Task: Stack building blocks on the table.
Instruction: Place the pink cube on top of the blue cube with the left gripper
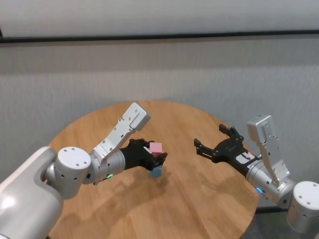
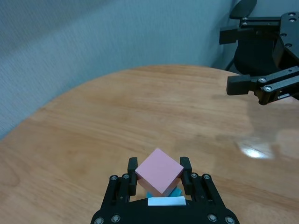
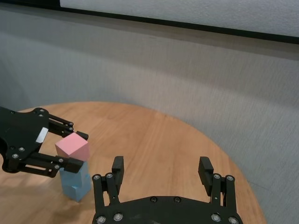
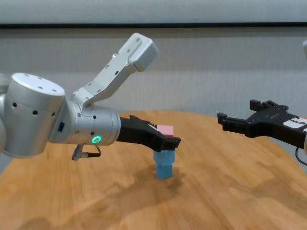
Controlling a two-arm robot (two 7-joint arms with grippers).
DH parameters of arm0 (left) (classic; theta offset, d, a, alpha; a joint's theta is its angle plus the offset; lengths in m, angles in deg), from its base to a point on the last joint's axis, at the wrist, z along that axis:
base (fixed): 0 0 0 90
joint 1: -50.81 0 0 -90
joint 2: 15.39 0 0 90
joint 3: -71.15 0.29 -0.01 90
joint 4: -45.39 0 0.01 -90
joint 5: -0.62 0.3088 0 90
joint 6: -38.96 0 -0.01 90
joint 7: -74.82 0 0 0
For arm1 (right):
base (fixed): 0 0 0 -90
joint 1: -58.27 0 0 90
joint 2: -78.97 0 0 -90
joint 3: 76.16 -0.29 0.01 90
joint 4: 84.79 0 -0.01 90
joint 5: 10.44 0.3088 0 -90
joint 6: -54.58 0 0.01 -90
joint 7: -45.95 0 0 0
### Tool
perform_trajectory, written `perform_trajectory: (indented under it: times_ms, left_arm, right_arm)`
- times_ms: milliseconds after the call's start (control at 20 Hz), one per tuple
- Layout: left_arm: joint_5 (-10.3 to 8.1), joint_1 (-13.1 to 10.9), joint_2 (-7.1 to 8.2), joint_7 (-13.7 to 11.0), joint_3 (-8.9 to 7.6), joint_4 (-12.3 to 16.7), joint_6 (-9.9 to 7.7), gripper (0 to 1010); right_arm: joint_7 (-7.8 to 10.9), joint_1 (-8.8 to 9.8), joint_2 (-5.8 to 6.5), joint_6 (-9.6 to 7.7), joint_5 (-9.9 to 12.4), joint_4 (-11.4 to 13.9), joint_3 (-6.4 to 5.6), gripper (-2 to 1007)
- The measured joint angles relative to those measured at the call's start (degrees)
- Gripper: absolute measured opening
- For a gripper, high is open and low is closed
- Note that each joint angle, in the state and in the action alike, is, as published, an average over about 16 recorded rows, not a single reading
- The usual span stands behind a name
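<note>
My left gripper (image 1: pixel 158 152) is shut on the pink block (image 1: pixel 156 147), holding it by two opposite corners right over a small tower of two light blue blocks (image 1: pixel 157 171) near the middle of the table (image 1: pixel 199 199). The right wrist view shows the pink block (image 3: pixel 71 145) slightly tilted at the top of the blue tower (image 3: pixel 74 179); whether they touch I cannot tell. In the chest view, a dark finger hides the join between the pink block (image 4: pixel 165 130) and the blue ones (image 4: pixel 164 164). My right gripper (image 1: pixel 208 139) hovers open and holds nothing, apart on the right.
The round wooden table ends well behind the tower and, on the right, beneath my right arm. A grey wall (image 1: pixel 159 69) stands beyond it. Bare wood (image 4: pixel 225 191) lies between the tower and my right gripper (image 4: pixel 236 112).
</note>
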Motion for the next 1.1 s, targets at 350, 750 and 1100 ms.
perform_trajectory:
  times_ms: [350, 750, 1100]
  left_arm:
    - [0.68, 0.24, -0.29, -0.02, -0.30, -0.50, 0.29, 568]
    - [0.98, 0.30, -0.51, -0.06, -0.67, -0.68, 0.00, 568]
    - [1.09, 0.33, -0.73, -0.01, -1.00, -0.86, -0.21, 577]
  right_arm:
    - [0.00, 0.00, 0.00, 0.00, 0.00, 0.00, 0.00, 1004]
    - [0.00, 0.00, 0.00, 0.00, 0.00, 0.00, 0.00, 1005]
    - [0.00, 0.00, 0.00, 0.00, 0.00, 0.00, 0.00, 1005]
